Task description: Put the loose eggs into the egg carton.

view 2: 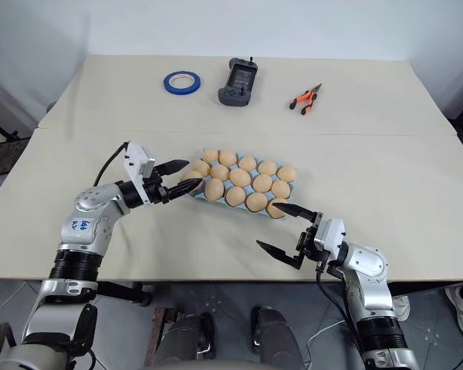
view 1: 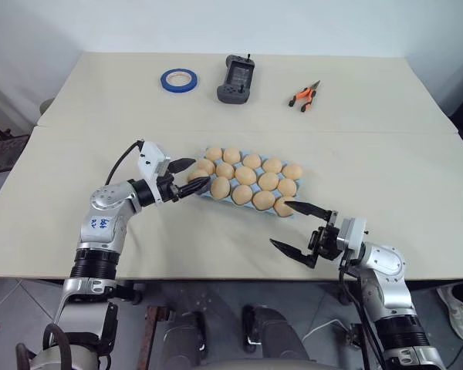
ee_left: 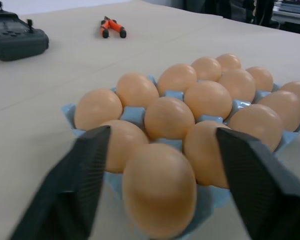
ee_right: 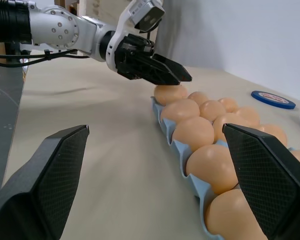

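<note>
Pale beige table (view 1: 100, 231) before a white wall, as I see it from the head camera.

Item: egg carton (view 1: 203, 194), light blue, lidless, lying between my two tools and slanting from the left tool toward the right one. Every cup I can see holds a tan-brown egg (view 1: 245, 176); I count fifteen, in three rows.

Item: left tool (view 1: 190, 176), roughly level, at the carton's near-left corner. Its two black fingers (ee_left: 80, 185) stand apart, one on each side of the corner egg (ee_left: 159, 189), which sits in its cup. From the left wrist camera I see a gap between each finger and the egg, so nothing is clamped.

Item: right tool (view 1: 293, 230), near the table's front edge, just off the carton's opposite end. Its fingers (ee_right: 45, 185) are spread wide with nothing between them; the upper fingertip lies close to the end egg (view 1: 283, 206), and I cannot tell whether it touches.

Item: roll of blue tape (view 1: 178, 80), far side of the table, well beyond the left tool.

Item: dark handheld controller (view 1: 236, 79), just beside the tape.

Item: orange-handled pliers (view 1: 303, 95), far side, well beyond the right tool.
</note>
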